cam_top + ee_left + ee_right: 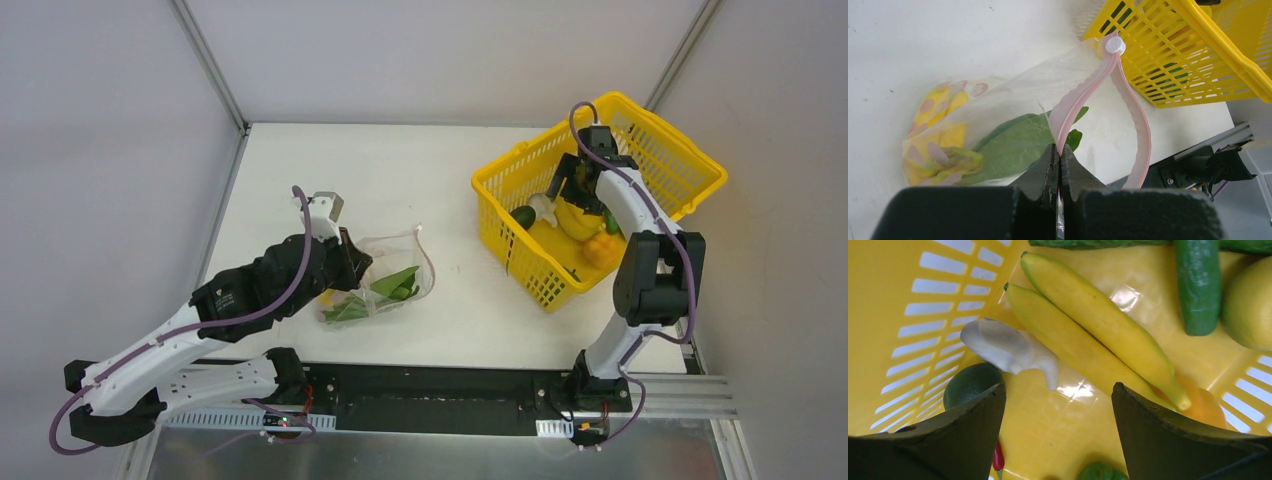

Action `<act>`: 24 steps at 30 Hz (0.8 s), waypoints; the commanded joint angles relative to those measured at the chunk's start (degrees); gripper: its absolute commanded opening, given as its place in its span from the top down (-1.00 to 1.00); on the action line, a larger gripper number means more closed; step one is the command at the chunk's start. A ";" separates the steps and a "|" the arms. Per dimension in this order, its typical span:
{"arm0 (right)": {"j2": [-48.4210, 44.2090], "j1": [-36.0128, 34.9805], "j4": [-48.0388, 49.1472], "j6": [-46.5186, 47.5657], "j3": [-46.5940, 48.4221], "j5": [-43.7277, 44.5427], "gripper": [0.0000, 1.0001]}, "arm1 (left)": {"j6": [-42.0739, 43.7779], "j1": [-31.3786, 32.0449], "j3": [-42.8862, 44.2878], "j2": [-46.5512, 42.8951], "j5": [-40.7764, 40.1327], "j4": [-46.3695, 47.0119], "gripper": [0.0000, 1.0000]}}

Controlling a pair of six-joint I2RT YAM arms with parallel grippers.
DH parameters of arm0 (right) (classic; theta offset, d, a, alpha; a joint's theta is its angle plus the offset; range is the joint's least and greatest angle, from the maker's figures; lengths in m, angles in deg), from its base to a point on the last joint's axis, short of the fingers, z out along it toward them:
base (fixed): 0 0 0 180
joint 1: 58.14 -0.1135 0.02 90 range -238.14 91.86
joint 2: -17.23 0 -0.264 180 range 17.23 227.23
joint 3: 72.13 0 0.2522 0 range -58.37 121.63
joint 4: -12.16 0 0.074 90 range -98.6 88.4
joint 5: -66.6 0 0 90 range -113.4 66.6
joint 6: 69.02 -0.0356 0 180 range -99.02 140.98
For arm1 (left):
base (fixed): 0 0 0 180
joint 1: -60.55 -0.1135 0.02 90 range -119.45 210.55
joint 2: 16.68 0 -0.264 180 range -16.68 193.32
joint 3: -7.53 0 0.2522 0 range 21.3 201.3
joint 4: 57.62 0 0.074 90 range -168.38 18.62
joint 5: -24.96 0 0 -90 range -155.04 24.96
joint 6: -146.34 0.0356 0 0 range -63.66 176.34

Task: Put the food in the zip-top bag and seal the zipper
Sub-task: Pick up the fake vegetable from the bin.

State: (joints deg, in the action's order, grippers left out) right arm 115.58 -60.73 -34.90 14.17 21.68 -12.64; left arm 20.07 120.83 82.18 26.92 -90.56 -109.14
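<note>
The clear zip-top bag (390, 280) lies on the white table with a leafy green vegetable (395, 283) inside it. My left gripper (352, 262) is shut on its pink zipper strip (1075, 100), which loops open up to a white slider (1115, 46). Green leaves (1013, 145) and a yellow spotted piece (935, 125) show through the plastic. My right gripper (1058, 390) is open inside the yellow basket (520, 175), above a white mushroom (1008, 347), beside the yellow banana bunch (1088, 335). An orange pepper (600, 250) lies nearby.
In the basket also lie a dark green cucumber (1198, 285), a round dark green piece (970, 385), a small red chili (998, 457), a green pepper (1100, 472) and a pale yellow fruit (1248, 305). Grey walls enclose the table.
</note>
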 commanded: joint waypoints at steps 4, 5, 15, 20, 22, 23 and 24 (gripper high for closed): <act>3.27 0.48 3.80 1.38 4.56 -14.28 -0.50 | 3.36 -0.59 0.08 -0.11 1.66 2.92 1.00; 4.07 0.48 4.50 0.38 4.80 -14.68 -0.42 | 3.52 -0.59 0.20 0.14 1.77 2.81 1.00; 15.18 0.48 -0.72 1.11 11.73 -15.86 -0.11 | 2.66 -0.53 -0.68 0.24 0.97 2.16 1.00; 14.56 0.48 0.27 1.89 10.24 -16.86 0.18 | 2.44 -0.67 -0.36 0.46 0.08 1.40 1.00; 13.63 0.48 1.32 2.03 8.95 -17.20 0.21 | 2.39 -0.66 -0.33 0.56 -0.09 1.37 1.00; 13.24 0.48 1.77 2.12 8.24 -17.23 0.26 | 2.31 -0.68 -0.34 0.57 -0.06 1.37 1.00; 13.06 0.48 1.83 2.30 7.93 -17.14 0.32 | 2.20 -0.68 -0.34 0.54 0.01 1.29 1.00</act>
State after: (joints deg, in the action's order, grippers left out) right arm 131.12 -59.90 -34.23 15.00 30.84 -28.18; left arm 22.52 120.83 81.85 27.57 -89.36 -108.55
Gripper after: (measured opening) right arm 0.383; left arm 0.009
